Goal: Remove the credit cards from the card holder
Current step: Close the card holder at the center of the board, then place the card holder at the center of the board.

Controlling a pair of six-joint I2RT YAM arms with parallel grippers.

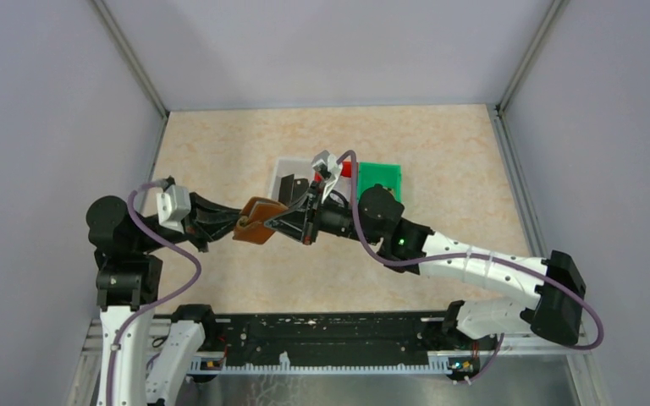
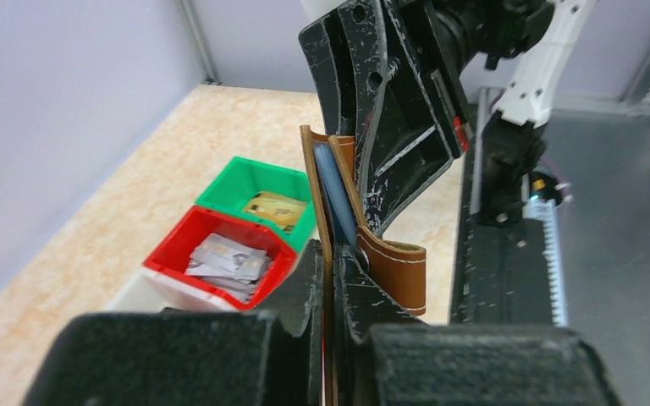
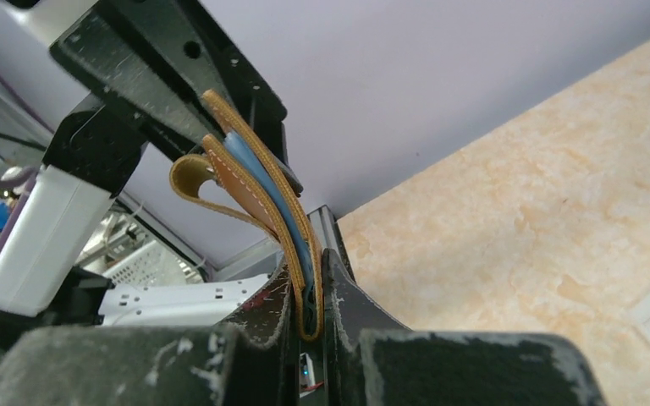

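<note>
Mid-air hold, both arms meeting over the middle of the surface [image 1: 220,144].

- Card holder [image 1: 258,222]: off the surface, strung between the two grippers, touching nothing else. It stands on edge, with its open side turned toward the left arm.
- Left gripper [image 2: 332,271]: closed tight on the lower edge of the brown leather, jaws almost touching. It reads as the anchor, keeping the holder fixed so the other arm has something to pull against.
- Right gripper [image 3: 309,296]: also pinched closed, on the opposite edge, where the leather leaves join at the fold. Likely the working grip, either to spread the fold or to draw a card out. From the wrist views I can't tell whether a card edge is caught in that pinch or only leather and sleeve.
- Snap tab [image 2: 398,271]: undone and curled out to one side, so the fold is free to open.
- Behind, on the surface: red bin [image 2: 279,258] holding silvery cards [image 2: 224,258], and green bin [image 2: 254,173] holding gold cards [image 2: 275,210]. Sorting by colour looks part done.

Judgement: the task is underway and not finished. How many credit cards remain in the sleeves is not visible from these angles. The opposed grips suit a straight pull. The risk is the holder slipping from the left pinch if a sleeve binds.
</note>
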